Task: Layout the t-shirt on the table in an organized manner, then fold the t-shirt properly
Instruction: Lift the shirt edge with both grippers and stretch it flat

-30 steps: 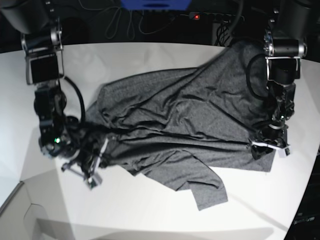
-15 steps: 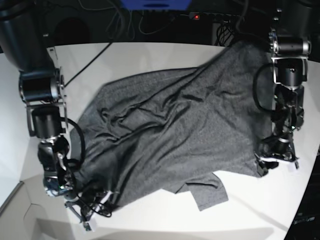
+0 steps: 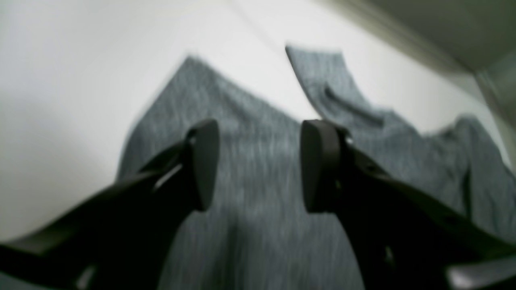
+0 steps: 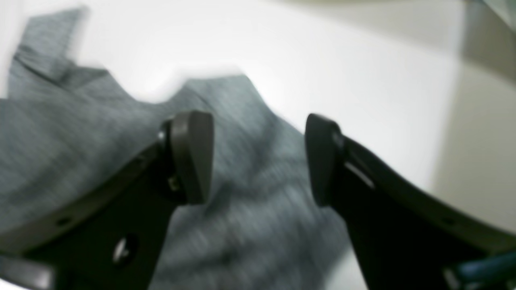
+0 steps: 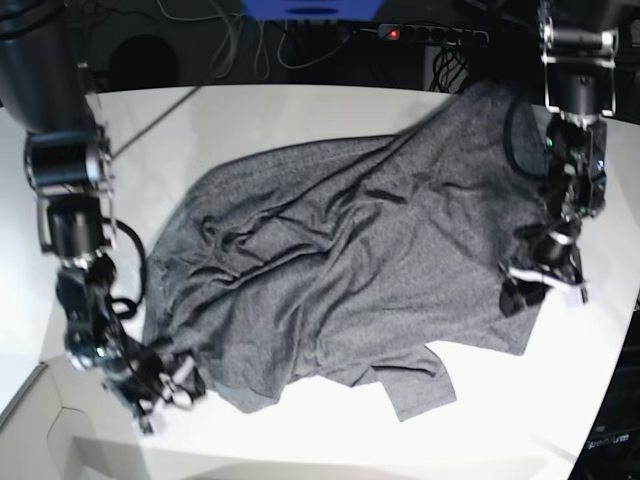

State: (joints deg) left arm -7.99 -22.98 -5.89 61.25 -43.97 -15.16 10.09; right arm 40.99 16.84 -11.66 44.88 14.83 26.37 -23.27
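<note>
The dark grey t-shirt (image 5: 340, 250) lies rumpled across the white table (image 5: 300, 120), with one flap (image 5: 415, 385) sticking out toward the front. My right gripper (image 5: 160, 392) sits at the shirt's front left corner. In the right wrist view it (image 4: 258, 159) is open, with the cloth (image 4: 60, 141) lying beneath the gap. My left gripper (image 5: 541, 287) hovers at the shirt's right edge. In the left wrist view it (image 3: 260, 165) is open too, with fabric and bare tabletop behind its fingers (image 3: 203, 161).
A power strip (image 5: 430, 33) with a red light and loose cables lie behind the table's back edge. The table's curved front edge (image 5: 60, 410) runs close to my right gripper. Bare tabletop (image 5: 520, 420) shows at the front right.
My right gripper dragged the shirt's left edge toward the front left, then opened and let it go. The shirt now lies wider. The left gripper rose above the right edge.
</note>
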